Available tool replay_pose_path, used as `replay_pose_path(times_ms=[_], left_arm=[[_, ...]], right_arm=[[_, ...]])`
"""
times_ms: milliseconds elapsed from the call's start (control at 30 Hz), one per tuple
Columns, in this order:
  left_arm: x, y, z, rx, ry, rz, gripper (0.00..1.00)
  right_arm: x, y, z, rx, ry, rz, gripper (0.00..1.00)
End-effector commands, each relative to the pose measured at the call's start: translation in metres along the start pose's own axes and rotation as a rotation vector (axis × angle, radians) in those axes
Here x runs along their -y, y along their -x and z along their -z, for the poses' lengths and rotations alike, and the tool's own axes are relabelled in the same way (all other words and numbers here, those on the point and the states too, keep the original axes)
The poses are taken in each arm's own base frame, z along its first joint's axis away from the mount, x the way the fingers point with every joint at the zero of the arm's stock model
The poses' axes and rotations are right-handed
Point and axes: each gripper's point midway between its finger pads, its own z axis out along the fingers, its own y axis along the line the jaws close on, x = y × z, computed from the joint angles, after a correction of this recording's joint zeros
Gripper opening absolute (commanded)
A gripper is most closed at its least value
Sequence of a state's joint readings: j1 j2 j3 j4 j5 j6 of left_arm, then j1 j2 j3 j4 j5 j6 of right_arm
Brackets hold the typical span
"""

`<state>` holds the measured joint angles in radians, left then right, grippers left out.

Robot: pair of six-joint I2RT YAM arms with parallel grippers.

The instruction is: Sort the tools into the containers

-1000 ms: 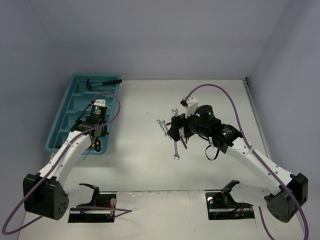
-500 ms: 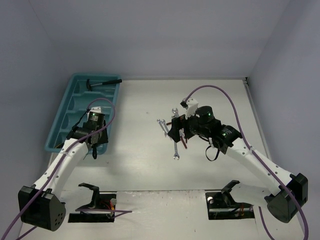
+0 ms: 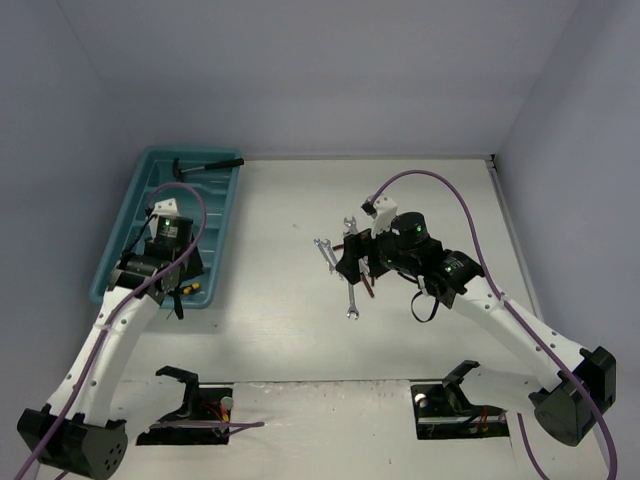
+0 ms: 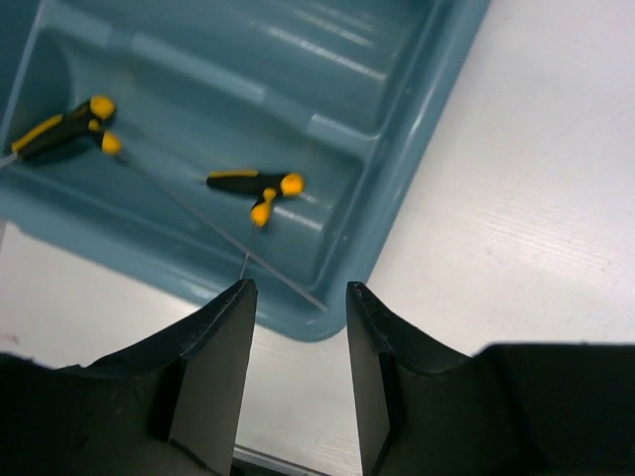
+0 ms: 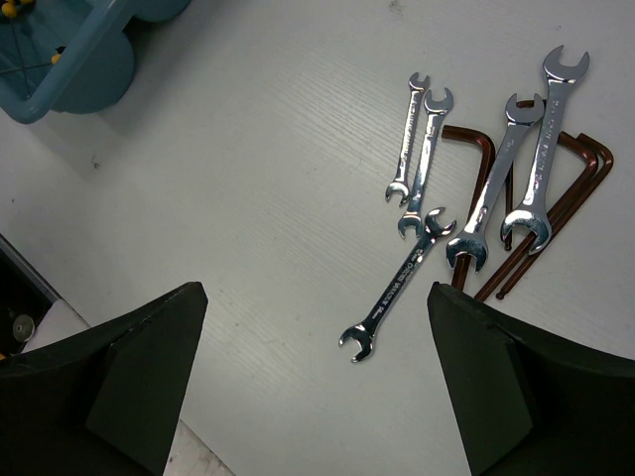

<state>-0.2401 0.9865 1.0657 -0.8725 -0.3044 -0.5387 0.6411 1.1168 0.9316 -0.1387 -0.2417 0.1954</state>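
Left arm's swung back toward the left since a second ago, and its fingers have gone from pinched shut to about half open. The left gripper (image 4: 298, 293) has nothing in it now. A yellow-and-black screwdriver (image 4: 253, 184) lies in the nearest pocket of the blue tray (image 4: 437, 109), with a second screwdriver (image 4: 58, 129) further along the same pocket. The hammer (image 3: 208, 165) is in the far pocket. Your right arm hasn't budged.

So the drop looks done, and I'd say the next grab is on the right. The right gripper (image 5: 316, 297) hangs wide open and empty over the wrenches (image 5: 427, 159) out on the table (image 5: 228, 169). Go for the lone wrench (image 5: 395, 286) closest to the fingers, since its shaft is in the clear. The two on the right lie across the brown bent keys (image 5: 571, 203), so they'd probably drag stuff along. Square the fingers across the shaft before you close.

Watch the tray's near corner, which sits right under the left fingers, and lift before swinging out. Plenty of bare table between tray and pile for the carry.
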Motion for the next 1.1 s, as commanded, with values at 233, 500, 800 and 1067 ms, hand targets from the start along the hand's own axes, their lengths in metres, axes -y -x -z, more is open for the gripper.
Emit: replay_pose_path(times_ms=[233, 500, 800, 1067], left_arm=[[-0.035, -0.031, 0.018, 0.059, 0.077, 0.231, 0.4], [-0.045, -0.047, 0.019, -0.004, 0.135, 0.24, 0.41], [-0.057, -0.066, 0.016, -0.09, 0.235, 0.228, 0.42], [-0.032, -0.076, 0.003, -0.184, 0.182, 0.29, 0.42]], right_arm=[[-0.011, 0.014, 0.002, 0.055, 0.047, -0.003, 0.91], [-0.015, 0.013, -0.001, 0.044, 0.066, 0.002, 0.91], [-0.016, 0.011, -0.001, 0.041, 0.068, 0.005, 0.91], [-0.015, 0.011, -0.002, 0.037, 0.066, 0.006, 0.91]])
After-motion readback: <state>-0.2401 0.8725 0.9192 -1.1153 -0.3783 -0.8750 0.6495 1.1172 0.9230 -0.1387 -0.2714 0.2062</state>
